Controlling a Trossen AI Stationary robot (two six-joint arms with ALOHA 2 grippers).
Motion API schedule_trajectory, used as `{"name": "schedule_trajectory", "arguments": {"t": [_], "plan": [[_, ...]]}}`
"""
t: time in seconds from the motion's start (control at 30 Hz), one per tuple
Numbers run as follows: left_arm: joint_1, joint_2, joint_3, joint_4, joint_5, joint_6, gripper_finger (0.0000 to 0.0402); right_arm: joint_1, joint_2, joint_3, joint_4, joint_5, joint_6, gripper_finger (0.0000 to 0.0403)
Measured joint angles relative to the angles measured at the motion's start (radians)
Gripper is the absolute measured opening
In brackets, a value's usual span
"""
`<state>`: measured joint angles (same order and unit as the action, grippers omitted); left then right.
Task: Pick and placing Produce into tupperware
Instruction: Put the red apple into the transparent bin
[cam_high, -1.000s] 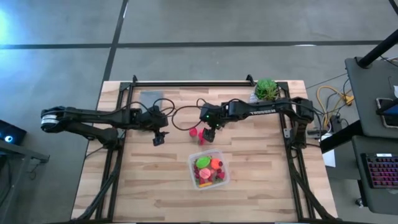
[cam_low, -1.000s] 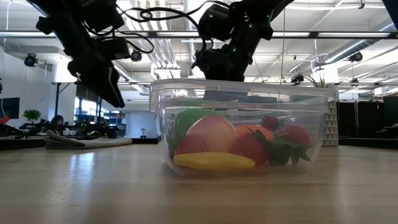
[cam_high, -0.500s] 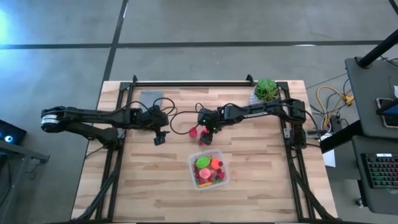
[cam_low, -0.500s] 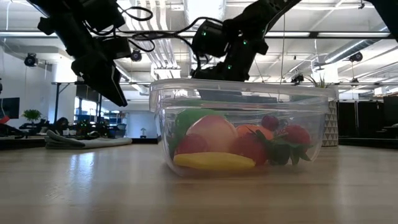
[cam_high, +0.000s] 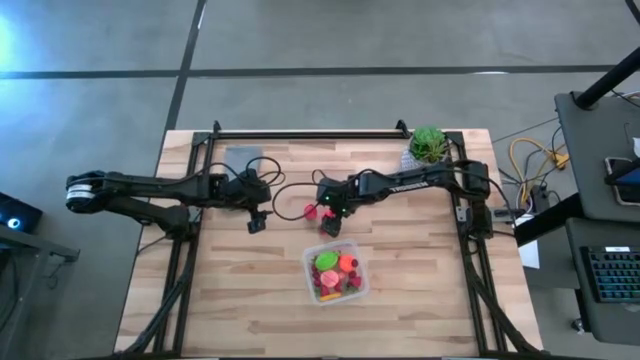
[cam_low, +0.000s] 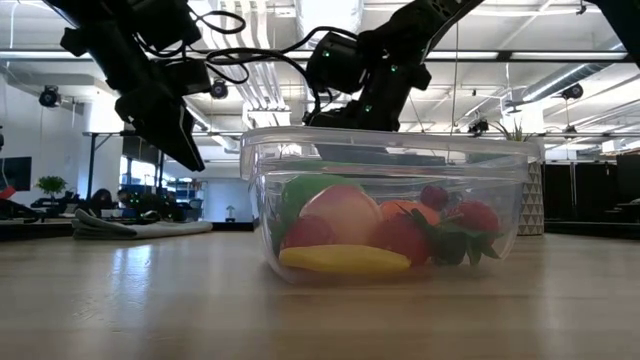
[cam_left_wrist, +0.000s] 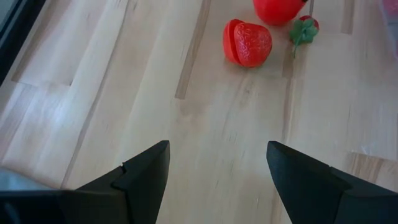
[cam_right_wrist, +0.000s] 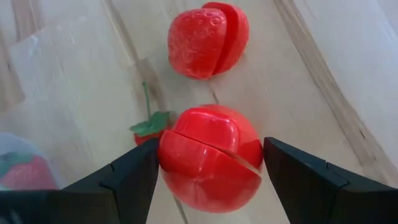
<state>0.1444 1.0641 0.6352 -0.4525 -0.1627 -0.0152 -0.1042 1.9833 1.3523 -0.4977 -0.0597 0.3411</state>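
Red tomato between open right end effector fingers, strawberry just beyond, left end effector open

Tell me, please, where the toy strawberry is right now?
In the right wrist view, the strawberry lies on the bare table, just beyond the red tomato between the right gripper's open fingers.

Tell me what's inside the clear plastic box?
The box holds toy food: a green piece, an orange one, strawberries and a yellow piece at the bottom. Anything buried beneath the pile is hidden.
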Motion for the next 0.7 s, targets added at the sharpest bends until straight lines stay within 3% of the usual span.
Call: {"name": "schedule_trajectory", "arguments": {"t": [0.7], "plan": [[0.000, -0.001, 0.000, -0.001, 0.000, 0.000, 0.0254, -0.001, -0.015, -0.002, -0.023, 0.034, 0.027, 0.0259]]}}
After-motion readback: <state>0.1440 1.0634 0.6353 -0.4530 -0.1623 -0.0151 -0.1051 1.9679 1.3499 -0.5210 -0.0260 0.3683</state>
